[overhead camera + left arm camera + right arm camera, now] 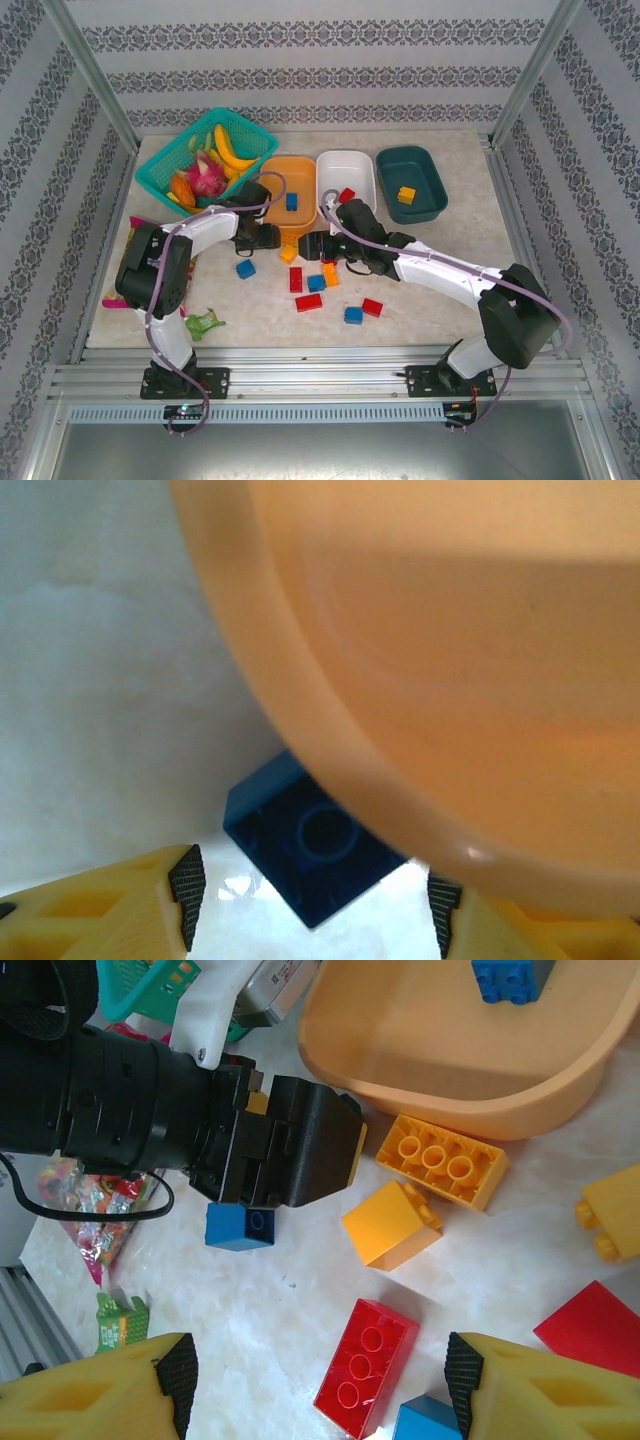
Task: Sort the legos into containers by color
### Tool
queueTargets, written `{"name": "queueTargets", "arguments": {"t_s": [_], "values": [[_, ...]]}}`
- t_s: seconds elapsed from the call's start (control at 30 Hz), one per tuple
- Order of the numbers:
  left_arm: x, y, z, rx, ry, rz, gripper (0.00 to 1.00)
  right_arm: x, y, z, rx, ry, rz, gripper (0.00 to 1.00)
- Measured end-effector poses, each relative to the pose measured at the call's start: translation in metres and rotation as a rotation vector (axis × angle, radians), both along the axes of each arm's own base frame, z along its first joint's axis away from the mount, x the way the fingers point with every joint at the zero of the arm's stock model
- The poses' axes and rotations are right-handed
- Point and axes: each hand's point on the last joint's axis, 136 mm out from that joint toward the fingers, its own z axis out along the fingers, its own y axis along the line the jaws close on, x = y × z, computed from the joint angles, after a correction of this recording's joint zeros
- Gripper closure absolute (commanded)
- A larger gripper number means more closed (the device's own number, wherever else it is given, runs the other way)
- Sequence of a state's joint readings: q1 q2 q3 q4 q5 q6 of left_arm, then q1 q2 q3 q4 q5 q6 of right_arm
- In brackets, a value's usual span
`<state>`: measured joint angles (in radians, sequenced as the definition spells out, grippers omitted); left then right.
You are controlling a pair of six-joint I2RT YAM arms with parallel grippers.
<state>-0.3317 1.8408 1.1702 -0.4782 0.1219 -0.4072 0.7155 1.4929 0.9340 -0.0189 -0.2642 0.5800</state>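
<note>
Left gripper (314, 908) stands spread around a small blue plastic brick (310, 852) on the pale counter (100, 680), its pads (188, 895) just clear of the brick, beside the rounded orange plastic tub (450, 680). Right gripper (320, 1385), likewise spread and empty, hovers over a loose red brick (368, 1365) and an orange-yellow brick (392, 1222). The white plastic tub (345, 160) holds one red piece (347, 195), the dark teal tub (425, 165) one orange-yellow piece (405, 194).

Top: high, from behind, facing down on table (470, 270). Wrists: close, low, angled down, both catching orange tub (450, 680).
</note>
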Motion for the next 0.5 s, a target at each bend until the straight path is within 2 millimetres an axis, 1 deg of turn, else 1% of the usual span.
{"name": "queueTargets", "arguments": {"t_s": [0.13, 0.2, 0.4, 0.5], "values": [[0.008, -0.002, 0.001, 0.002, -0.011, 0.002, 0.46, 0.001, -0.001, 0.000, 0.000, 0.001, -0.003, 0.32], [0.012, -0.002, 0.002, 0.004, -0.022, 0.004, 0.50, 0.001, -0.002, 0.000, -0.003, 0.006, -0.005, 0.32], [0.014, 0.001, 0.002, 0.021, -0.030, 0.011, 0.61, 0.001, 0.000, 0.003, 0.009, 0.014, -0.005, 0.32], [0.015, 0.003, 0.002, 0.034, -0.039, 0.017, 0.63, 0.001, 0.000, 0.005, 0.015, 0.015, -0.004, 0.32]]}}
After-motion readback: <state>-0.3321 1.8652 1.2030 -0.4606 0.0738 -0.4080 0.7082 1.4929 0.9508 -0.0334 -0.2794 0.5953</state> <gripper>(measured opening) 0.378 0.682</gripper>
